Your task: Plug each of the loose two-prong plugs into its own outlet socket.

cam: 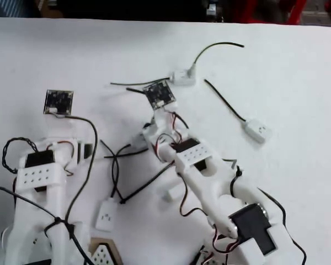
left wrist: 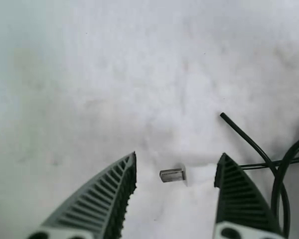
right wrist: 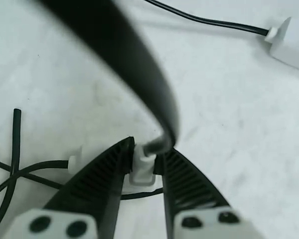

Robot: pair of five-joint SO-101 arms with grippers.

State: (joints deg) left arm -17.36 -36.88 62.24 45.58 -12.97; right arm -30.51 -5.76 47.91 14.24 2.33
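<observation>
My right gripper [right wrist: 148, 147] is shut on a small white plug [right wrist: 141, 169], and the plug's thick black cord [right wrist: 124, 64] rises from it. In the high view this gripper [cam: 147, 135] is near the table's middle, under its camera board. A white outlet socket [right wrist: 291, 42] with a thin cord lies farther off. My left gripper [left wrist: 178, 155] is open just above the table. Between its fingers lies a small plug piece [left wrist: 172, 175] with a metal prong, touching neither finger. Three white sockets lie on the table, one at the back [cam: 182, 77], one at the right [cam: 257, 130] and one at the front [cam: 106, 214].
Loose black cords [cam: 118, 165] cross the table between the two arms, and two of them [left wrist: 281, 164] run beside my left gripper's finger. The white table [cam: 298, 66] has free room at the far left and far right.
</observation>
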